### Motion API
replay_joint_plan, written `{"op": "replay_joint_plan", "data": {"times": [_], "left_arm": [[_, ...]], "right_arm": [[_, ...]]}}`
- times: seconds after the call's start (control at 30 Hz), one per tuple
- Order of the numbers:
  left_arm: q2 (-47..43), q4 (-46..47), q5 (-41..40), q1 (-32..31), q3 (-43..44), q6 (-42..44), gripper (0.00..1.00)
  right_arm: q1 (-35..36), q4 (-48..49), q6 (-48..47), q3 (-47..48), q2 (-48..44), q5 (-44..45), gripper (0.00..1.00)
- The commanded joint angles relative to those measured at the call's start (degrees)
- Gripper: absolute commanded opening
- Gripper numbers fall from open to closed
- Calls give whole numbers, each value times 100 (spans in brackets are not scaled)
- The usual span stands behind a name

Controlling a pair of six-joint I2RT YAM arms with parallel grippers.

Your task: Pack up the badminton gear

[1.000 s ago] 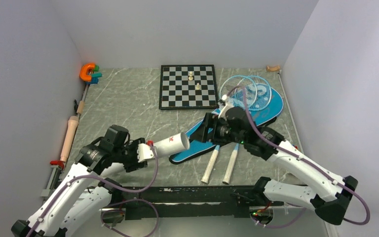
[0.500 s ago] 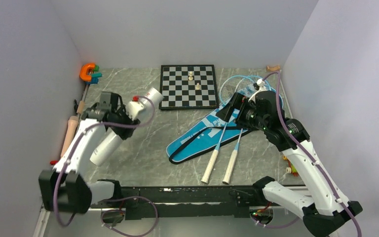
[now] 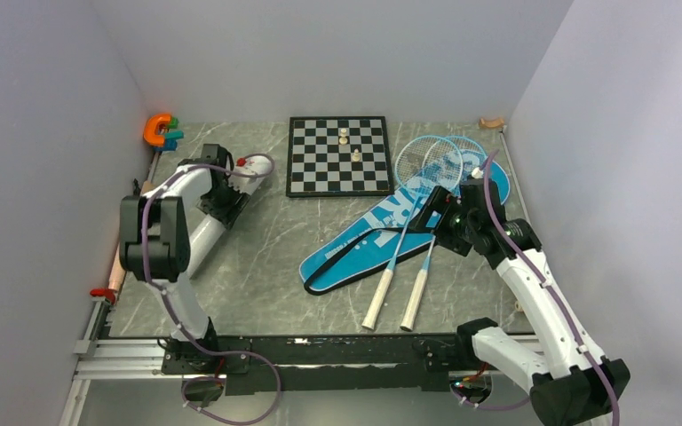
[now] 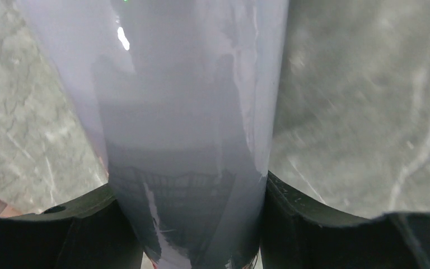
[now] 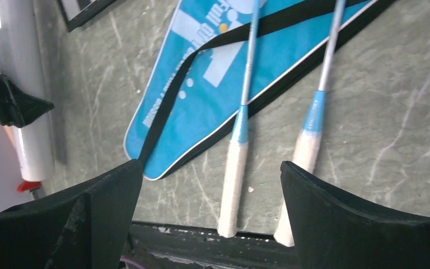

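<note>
My left gripper (image 3: 226, 193) is shut on the long white tube (image 3: 206, 232) at the back left. The tube (image 4: 190, 112) fills the space between its black fingers (image 4: 313, 224). The right wrist view shows the tube (image 5: 17, 84) at its left edge. The two rackets (image 3: 416, 297) lie side by side on the blue bag (image 3: 355, 253) at centre right, white handles toward the near edge. My right gripper (image 3: 433, 222) hovers open over their shafts. Between its fingers the handles (image 5: 232, 185) and the bag (image 5: 201, 106) show, untouched. I make out no shuttlecocks.
The chessboard (image 3: 337, 169) lies at the back centre with two small pale pieces on it. An orange C-shaped thing (image 3: 157, 129) sits in the back-left corner. The rolling pin (image 3: 117, 266) lies along the left wall. A red clamp (image 3: 102, 293) sits on the near-left rail.
My left arm swung the tube from the table's middle to the back left. My right gripper opened wide and drew back to the right, over the rackets.
</note>
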Motion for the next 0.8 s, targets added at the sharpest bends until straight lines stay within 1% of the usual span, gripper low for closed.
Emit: {"op": "replay_joint_plan", "data": {"times": [0.0, 0.07, 0.1, 0.17, 0.2, 0.23, 0.37, 0.47, 0.53, 0.6, 0.67, 0.77], "left_arm": [[640, 208, -524, 118, 483, -342, 64], [800, 383, -643, 121, 429, -317, 67], [828, 447, -704, 121, 387, -302, 71], [779, 546, -725, 117, 250, -243, 87], [708, 575, -694, 121, 184, -228, 94], [608, 594, -678, 121, 122, -192, 98], [-88, 363, -394, 121, -75, -107, 99], [-1019, -29, -96, 115, -122, -66, 99], [-1620, -363, 23, -2, -53, 10, 99], [-2139, -785, 208, -250, 59, 24, 99], [-2565, -1007, 417, -584, 117, -30, 99], [-2918, -1240, 761, -1331, 125, -183, 99]], "right_arm": [[-217, 2, -206, -4, 278, 400, 97], [-305, 24, -246, 15, 592, 724, 96], [-334, 84, -254, 20, 734, 871, 96], [-394, 212, -282, 70, 1059, 1069, 96], [-413, 254, -301, 121, 1253, 1183, 96], [-420, 295, -318, 179, 1444, 1299, 96], [-419, 527, -370, 521, 2290, 1444, 96], [-405, 686, -479, 871, 2891, 1641, 96], [-391, 686, -570, 1166, 3324, 1838, 96], [-365, 623, -664, 1471, 3815, 2075, 96], [-353, 571, -727, 1726, 4152, 2214, 96], [-323, 625, -747, 1952, 4477, 2328, 95]]}}
